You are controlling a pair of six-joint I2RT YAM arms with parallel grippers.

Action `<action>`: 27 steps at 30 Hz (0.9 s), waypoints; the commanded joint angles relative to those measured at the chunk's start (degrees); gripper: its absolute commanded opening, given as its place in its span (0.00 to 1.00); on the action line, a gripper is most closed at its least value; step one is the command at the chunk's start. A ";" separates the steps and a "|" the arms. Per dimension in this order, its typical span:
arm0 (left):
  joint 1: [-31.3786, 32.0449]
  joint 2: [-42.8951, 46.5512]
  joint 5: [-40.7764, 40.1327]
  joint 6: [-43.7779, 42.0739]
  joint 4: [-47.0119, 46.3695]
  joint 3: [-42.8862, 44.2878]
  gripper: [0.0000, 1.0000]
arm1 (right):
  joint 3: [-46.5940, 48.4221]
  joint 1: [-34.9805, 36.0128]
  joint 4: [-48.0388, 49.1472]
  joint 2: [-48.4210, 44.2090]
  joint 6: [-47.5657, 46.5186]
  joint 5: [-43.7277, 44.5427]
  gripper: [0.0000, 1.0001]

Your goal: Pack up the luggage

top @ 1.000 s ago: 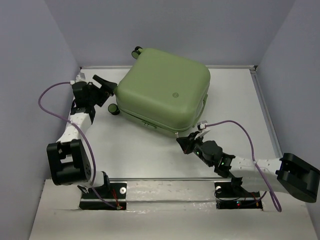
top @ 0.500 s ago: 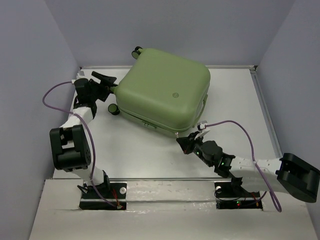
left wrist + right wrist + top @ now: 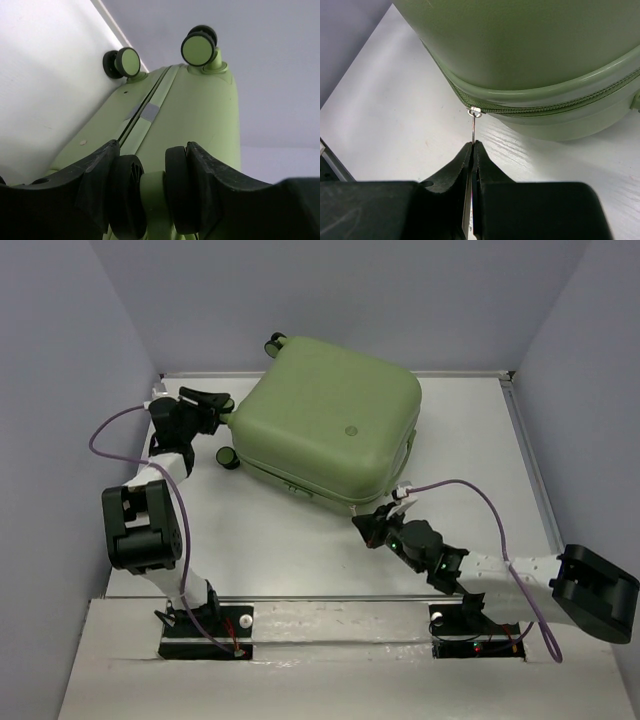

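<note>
The sage-green luggage [image 3: 325, 425] lies closed at the table's back centre, its zipper seam [image 3: 545, 107] running round its side. My left gripper [image 3: 212, 408] is at its left end, shut on a black caster wheel [image 3: 152, 192] with a finger on each side; two more wheels [image 3: 199, 47] show beyond. My right gripper [image 3: 368, 527] is at the luggage's near corner, shut on the thin metal zipper pull [image 3: 473, 127], which hangs from the slider [image 3: 475, 111].
A low metal rail [image 3: 340, 373] edges the table's back and right side [image 3: 530, 460]. Purple walls close in on both sides. Purple cables loop from both arms. Bare white tabletop [image 3: 270, 540] lies between the luggage and the arm bases.
My left arm has swung in towards the luggage's left end and its gripper has closed on the caster wheel. My right gripper has stayed on the zipper pull.
</note>
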State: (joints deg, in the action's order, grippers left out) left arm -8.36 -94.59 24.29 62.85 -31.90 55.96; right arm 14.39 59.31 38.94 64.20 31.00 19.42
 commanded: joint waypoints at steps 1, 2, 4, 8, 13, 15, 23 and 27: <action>1.85 8.43 -0.29 -2.29 -8.52 -7.43 0.06 | 3.53 -0.07 -5.27 0.92 -3.22 -2.90 0.07; 2.64 10.28 -1.34 -2.73 -8.70 -9.54 0.06 | 4.75 -0.07 -5.80 1.36 -3.75 -3.07 0.07; 6.05 16.26 -4.68 -3.87 -9.32 -15.95 0.06 | 10.00 -0.07 -7.63 4.94 -6.30 -3.86 0.07; 11.77 25.31 -6.36 -4.32 -9.85 -25.10 0.06 | 19.67 0.89 -6.43 14.85 -7.27 -7.88 0.07; 11.88 37.09 -2.76 -7.46 -4.16 -28.81 0.06 | 32.17 9.14 -4.75 27.18 -11.66 -10.63 0.07; 11.27 40.95 -4.16 -10.99 3.84 -27.23 0.06 | 35.60 14.05 -7.29 30.26 -13.86 -8.97 0.07; 11.87 44.04 -0.74 -9.33 5.62 -28.54 0.06 | 25.69 16.19 -4.66 24.57 -10.18 -5.00 0.07; 13.46 47.46 -1.88 -9.41 6.32 -31.26 0.06 | 26.82 16.19 -2.03 25.17 -10.26 -9.90 0.07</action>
State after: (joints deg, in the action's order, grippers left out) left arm 1.54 -51.77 11.84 60.12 -23.33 26.81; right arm 39.72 73.58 29.87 88.92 19.05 22.22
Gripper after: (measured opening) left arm 0.638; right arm 0.075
